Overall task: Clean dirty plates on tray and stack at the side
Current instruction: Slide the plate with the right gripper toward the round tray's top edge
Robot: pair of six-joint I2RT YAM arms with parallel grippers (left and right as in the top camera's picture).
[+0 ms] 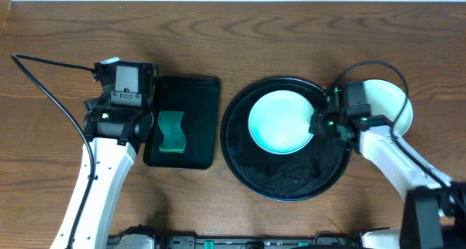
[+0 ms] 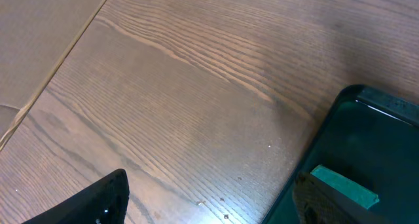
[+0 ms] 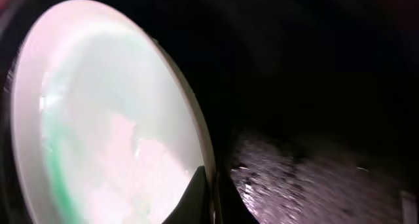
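Observation:
A pale mint-green plate (image 1: 280, 121) lies on the round black tray (image 1: 284, 185). My right gripper (image 1: 317, 124) is at the plate's right rim. The right wrist view shows its dark fingers (image 3: 196, 191) pinched on the plate's (image 3: 111, 119) edge, over the wet black tray (image 3: 314, 178). A faint green tint shows near the plate's left side. Another pale plate (image 1: 389, 103) rests on the table right of the tray, partly hidden by my right arm. My left gripper (image 1: 145, 127) (image 2: 211, 185) stands open over bare wood, holding nothing.
A small rectangular black tray (image 1: 196, 96) (image 2: 366, 139) sits left of the round one, holding a green sponge (image 1: 171, 131) (image 2: 344, 186). My left gripper's right finger overlaps this tray's left edge. A black cable (image 1: 51, 96) crosses the table's left side.

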